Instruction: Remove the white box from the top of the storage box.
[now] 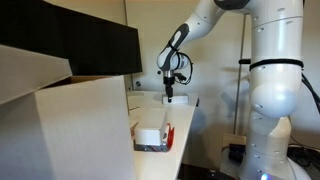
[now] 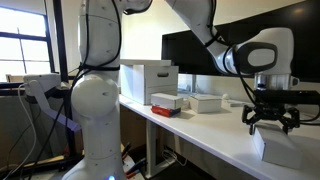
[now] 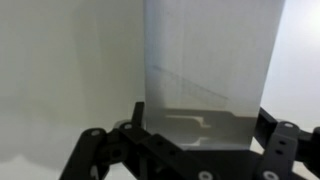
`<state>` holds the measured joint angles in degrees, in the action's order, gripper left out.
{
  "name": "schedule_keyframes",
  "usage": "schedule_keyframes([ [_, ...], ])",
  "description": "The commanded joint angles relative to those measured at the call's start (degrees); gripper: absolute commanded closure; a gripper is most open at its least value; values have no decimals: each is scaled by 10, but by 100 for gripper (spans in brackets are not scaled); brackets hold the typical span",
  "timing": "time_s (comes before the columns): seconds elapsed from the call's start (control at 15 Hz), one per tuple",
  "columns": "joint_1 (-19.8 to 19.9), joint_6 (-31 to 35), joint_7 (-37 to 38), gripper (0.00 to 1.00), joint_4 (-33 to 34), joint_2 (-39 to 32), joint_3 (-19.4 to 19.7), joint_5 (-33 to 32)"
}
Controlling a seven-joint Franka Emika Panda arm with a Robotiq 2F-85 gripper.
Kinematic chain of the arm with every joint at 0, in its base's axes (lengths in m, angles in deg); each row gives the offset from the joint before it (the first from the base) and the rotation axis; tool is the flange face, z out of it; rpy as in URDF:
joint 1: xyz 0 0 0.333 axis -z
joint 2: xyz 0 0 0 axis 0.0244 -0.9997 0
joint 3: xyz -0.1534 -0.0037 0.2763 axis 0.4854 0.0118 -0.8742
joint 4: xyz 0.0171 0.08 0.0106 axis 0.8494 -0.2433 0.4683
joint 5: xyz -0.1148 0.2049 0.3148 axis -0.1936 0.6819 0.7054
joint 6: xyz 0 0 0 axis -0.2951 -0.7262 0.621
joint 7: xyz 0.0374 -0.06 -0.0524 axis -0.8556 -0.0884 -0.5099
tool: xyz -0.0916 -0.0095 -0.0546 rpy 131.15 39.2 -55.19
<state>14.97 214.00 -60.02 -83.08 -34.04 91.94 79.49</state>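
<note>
**White box on table, clear of red storage box**

Item 1: the white box. Plain, flat-topped carton standing on the white table at its far end in an exterior view and at the near end in an exterior view. It is off the storage box and well apart from it, with bare tabletop between them.

Item 2: the storage box. Low container with red sides and a dark lower edge, white showing above. It sits on the same table, just beside the large pale cardboard carton. In an exterior view it lies mid-table, in front of that carton. Another white box rests on top of it.

Item 3: the gripper. Black, pointing straight down over the white box in both exterior views. The wrist view shows its fingers spread to the width of the box, one at each side, with the box filling the gap. Whether they press on the carton or merely flank it cannot be told.

Item 4: surroundings. A dark monitor stands behind the table. A second low, flat white item lies beside the storage box. The white arm rises from its base at the table's edge.
</note>
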Motion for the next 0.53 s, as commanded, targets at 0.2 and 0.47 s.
schedule_keyframes([
  [0.2, 11, 0, -23, 0, 11, 11, -25, 11],
  [0.47, 6, -7, -19, 0, 24, 28, -35, 6],
])
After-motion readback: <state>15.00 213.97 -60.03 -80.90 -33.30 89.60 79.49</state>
